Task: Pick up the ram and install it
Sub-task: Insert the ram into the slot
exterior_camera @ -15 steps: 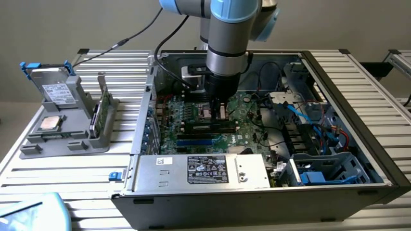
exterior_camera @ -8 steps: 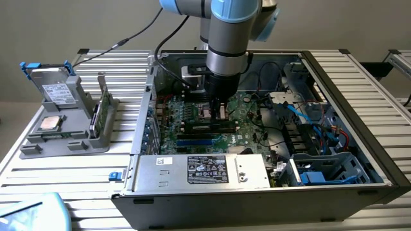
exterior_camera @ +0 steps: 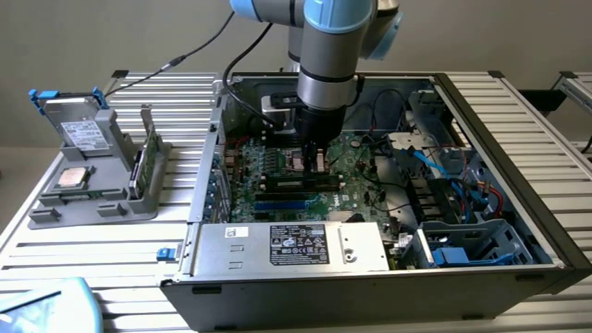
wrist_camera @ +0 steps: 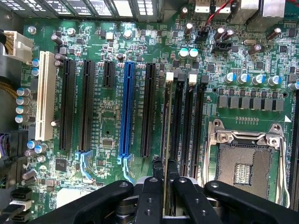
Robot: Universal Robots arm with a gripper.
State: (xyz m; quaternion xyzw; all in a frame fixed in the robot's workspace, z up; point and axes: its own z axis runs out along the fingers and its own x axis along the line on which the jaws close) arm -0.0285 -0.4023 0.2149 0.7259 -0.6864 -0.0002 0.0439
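One ram [wrist_camera: 166,135], item in hand.

Grip: pinched between the two fingers [wrist_camera: 150,193] of the gripper [wrist_camera: 165,164], which are drawn in against its thin faces, one on each side. The board is seen edge-on and runs out lengthwise from the pinch.

Location: inside the open computer case [exterior_camera: 518,118], over the bank of memory slots [wrist_camera: 187,121]. The ram lies in line with the outermost slot of the bank, the one with a white latch [wrist_camera: 169,75] at its far end. Whether its lower edge touches that slot or hangs just above the bank cannot be told.

Gripper, exterior view [exterior_camera: 312,161]: pointed straight down at the bank, with the arm upright above it.

Neighbours:
- Processor socket [wrist_camera: 243,158], with its frame lifted, just beside the bank on the side away from the ram.
- Blue expansion slot [wrist_camera: 125,112], near the bank on the ram's side.

Step, as judged: pick-up complete. Installation is in hand, at the stage of lining the stick up with its slot.

Next move calls for, as judged: the board kept upright and parallel to the chosen slot. Its notch must match the slot's key, the end latches must be free to take it, and pressure must be straight down and even along the length. A tilt would likely catch one end on the slot wall.
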